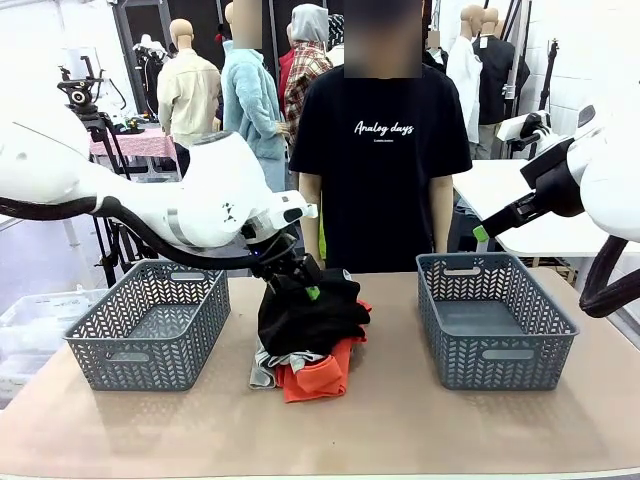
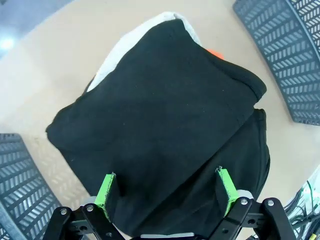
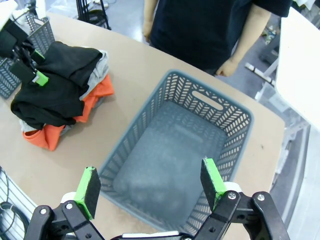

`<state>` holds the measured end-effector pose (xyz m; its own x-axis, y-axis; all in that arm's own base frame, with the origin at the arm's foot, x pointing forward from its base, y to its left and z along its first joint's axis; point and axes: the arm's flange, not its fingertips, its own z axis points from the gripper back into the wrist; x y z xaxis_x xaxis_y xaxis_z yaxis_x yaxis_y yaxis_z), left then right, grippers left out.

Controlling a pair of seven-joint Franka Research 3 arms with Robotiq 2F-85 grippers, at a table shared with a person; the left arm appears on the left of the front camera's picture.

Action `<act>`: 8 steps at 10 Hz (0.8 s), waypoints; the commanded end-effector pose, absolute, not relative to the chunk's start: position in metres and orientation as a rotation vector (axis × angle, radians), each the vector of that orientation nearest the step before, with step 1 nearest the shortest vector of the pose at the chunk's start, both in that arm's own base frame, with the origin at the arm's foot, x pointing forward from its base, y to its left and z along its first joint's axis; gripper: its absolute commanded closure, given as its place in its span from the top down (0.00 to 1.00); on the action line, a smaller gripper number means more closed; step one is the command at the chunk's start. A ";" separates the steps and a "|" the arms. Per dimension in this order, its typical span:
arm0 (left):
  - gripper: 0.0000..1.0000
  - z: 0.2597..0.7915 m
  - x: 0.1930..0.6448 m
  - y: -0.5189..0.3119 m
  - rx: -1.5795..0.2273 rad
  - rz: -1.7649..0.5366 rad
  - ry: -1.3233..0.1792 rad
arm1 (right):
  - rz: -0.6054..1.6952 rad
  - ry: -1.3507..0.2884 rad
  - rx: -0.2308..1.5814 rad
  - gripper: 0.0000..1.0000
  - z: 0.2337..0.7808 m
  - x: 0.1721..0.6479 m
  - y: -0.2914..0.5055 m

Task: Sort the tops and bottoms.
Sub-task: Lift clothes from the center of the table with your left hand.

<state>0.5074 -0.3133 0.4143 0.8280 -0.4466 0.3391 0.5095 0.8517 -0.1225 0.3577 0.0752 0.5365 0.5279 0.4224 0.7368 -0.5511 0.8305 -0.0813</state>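
A pile of folded garments lies mid-table between two baskets. The plain black bottoms (image 1: pixel 312 312) are on top, filling the left wrist view (image 2: pixel 160 125). Under them lies the orange T-shirt (image 1: pixel 322 374) (image 3: pixel 97 92), with grey cloth (image 1: pixel 264 366) (image 2: pixel 127 47) peeking out at the edges; I cannot tell the two grey tops apart. My left gripper (image 1: pixel 300 280) (image 2: pixel 165 192) is open right at the black cloth, its green pads (image 2: pixel 106 190) straddling one edge. My right gripper (image 3: pixel 150 187) hangs open, holding nothing, high over the right basket (image 3: pixel 170 160).
The left basket (image 1: pixel 130 355) and the right basket (image 1: pixel 490 355) hold nothing. A person in a black printed T-shirt (image 1: pixel 380 150) stands at the far edge, arms down, one hand (image 3: pixel 227 67) near the right basket. A white table (image 1: pixel 510 195) stands behind my right arm.
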 end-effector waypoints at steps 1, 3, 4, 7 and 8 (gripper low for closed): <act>1.00 0.406 0.520 -0.316 -0.229 -0.480 -0.273 | 0.569 -0.841 0.190 1.00 0.536 0.359 0.076; 0.88 0.403 0.519 -0.315 -0.240 -0.468 -0.278 | 0.569 -0.841 0.190 1.00 0.536 0.359 0.076; 0.68 0.403 0.518 -0.315 -0.230 -0.465 -0.265 | 0.569 -0.841 0.190 1.00 0.536 0.359 0.076; 0.09 0.403 0.515 -0.315 -0.224 -0.459 -0.250 | 0.569 -0.841 0.190 1.00 0.536 0.359 0.076; 0.00 0.403 0.514 -0.316 -0.217 -0.453 -0.238 | 0.569 -0.841 0.190 1.00 0.536 0.359 0.076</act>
<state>0.5169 -0.3156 0.4065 0.8543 -0.4215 0.3041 0.4796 0.8648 -0.1488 0.3577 0.0752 0.5365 0.5279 0.4224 0.7368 -0.5511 0.8305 -0.0813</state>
